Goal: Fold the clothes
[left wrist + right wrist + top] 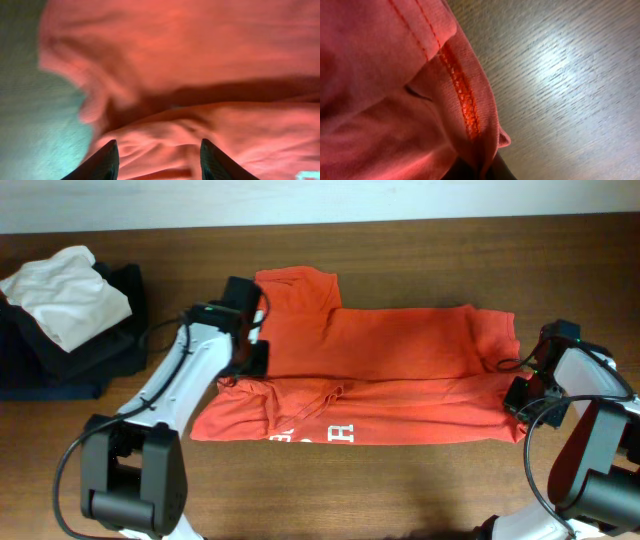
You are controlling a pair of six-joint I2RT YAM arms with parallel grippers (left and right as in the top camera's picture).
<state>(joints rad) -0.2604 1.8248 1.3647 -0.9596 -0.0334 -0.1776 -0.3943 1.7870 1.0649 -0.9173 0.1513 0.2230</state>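
Note:
The red-orange T-shirt [400,350] lies across the middle of the wooden table, its upper part folded down over the lower part. White lettering [312,434] shows along its front edge. My left gripper [250,355] is at the shirt's left edge. In the left wrist view its jaws [157,150] are open just above rumpled red fabric [200,60]. My right gripper [518,393] is at the shirt's right edge. In the right wrist view its jaws [482,172] are shut on a stitched hem fold of the shirt [465,100].
A white folded garment [65,295] lies on a pile of dark folded garments [95,355] at the back left. Bare wooden table [420,480] runs in front of the shirt, with a strip behind it too.

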